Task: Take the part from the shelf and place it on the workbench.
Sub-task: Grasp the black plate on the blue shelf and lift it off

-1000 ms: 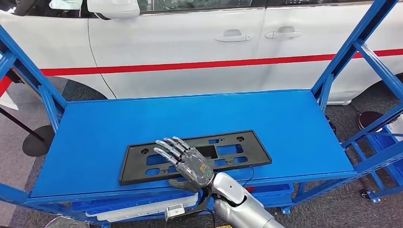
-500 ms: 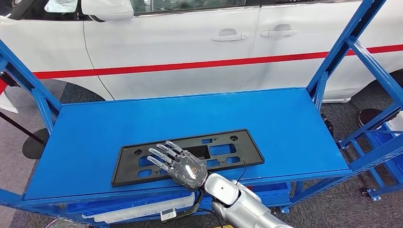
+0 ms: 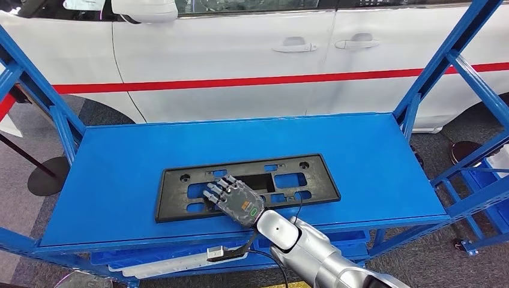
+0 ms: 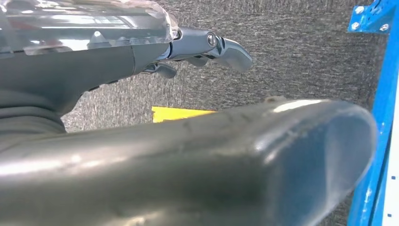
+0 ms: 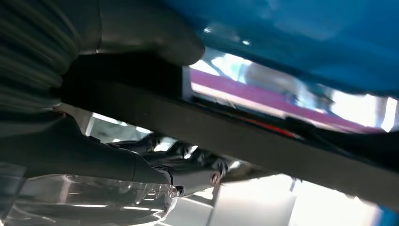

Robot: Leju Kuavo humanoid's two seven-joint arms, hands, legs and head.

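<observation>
Right robot hand now curled gripping part, blue shelf, white car behind

A big white car with a red stripe along its side stands right behind a blue metal shelf rack. The floor is grey carpet, and a round black stand base sits on it to the left of the rack (a thin dark pole leans up from it). A bit of yellow tape lies on the carpet near a blue post.
</observation>
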